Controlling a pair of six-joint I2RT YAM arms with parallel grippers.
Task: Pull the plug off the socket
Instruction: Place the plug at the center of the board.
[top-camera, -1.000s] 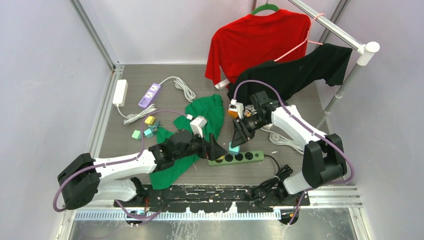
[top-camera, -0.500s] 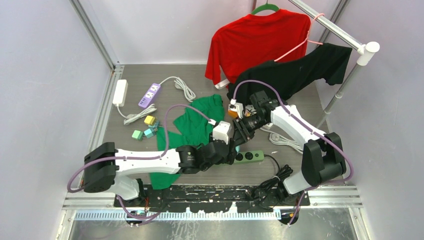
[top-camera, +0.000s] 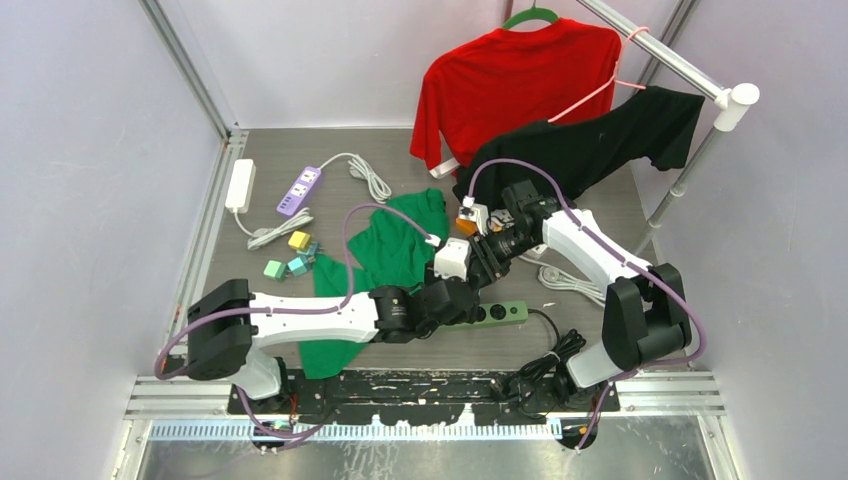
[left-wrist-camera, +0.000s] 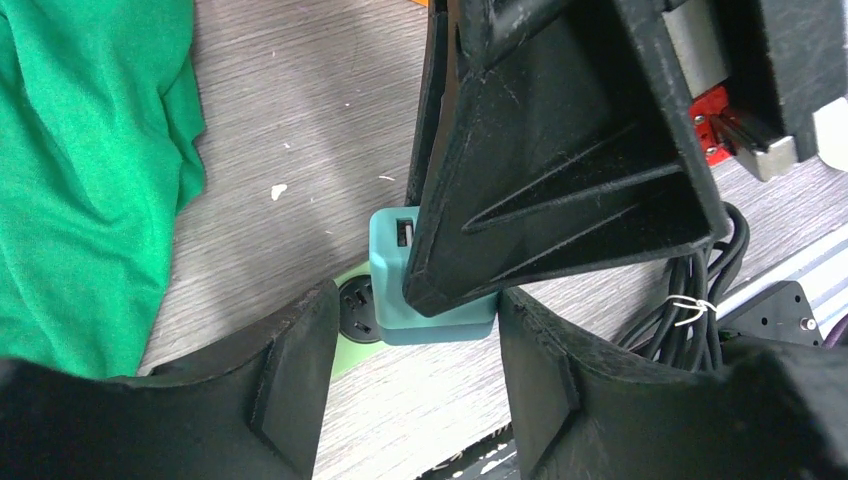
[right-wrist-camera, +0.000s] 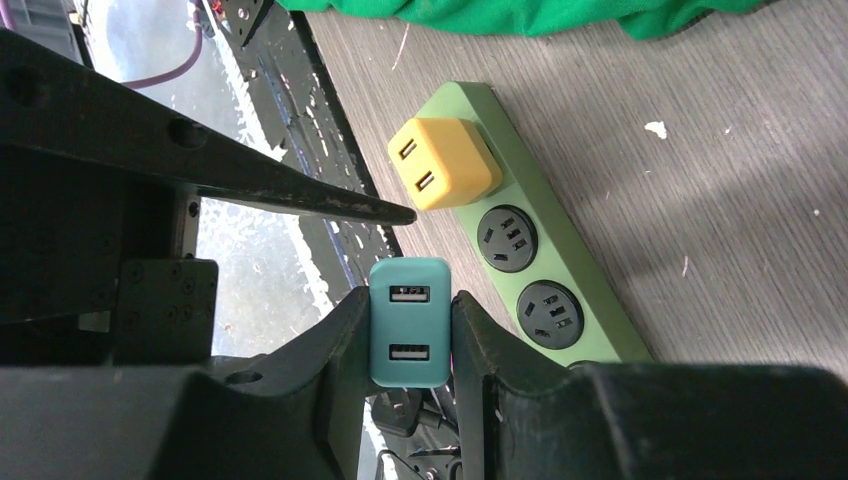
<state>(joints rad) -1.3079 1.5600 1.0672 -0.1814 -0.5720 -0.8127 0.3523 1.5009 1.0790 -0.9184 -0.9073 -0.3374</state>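
Note:
A teal USB plug stands over the green power strip. I cannot tell whether its prongs are still in the socket. My right gripper is shut on the teal plug, one finger on each side. A yellow plug sits in the strip's far socket. In the left wrist view my left gripper is open, its fingers on either side of the teal plug and not touching it. In the top view both grippers meet over the strip: left, right. The teal plug is hidden there.
A green cloth lies left of the strip. Red and black shirts hang on a rack at the back right. A purple strip, white adapter, coloured blocks and white cable lie around.
My left arm has swung right, from the strip's left end to around the teal plug. My right gripper has stayed at the plug and barely moved.

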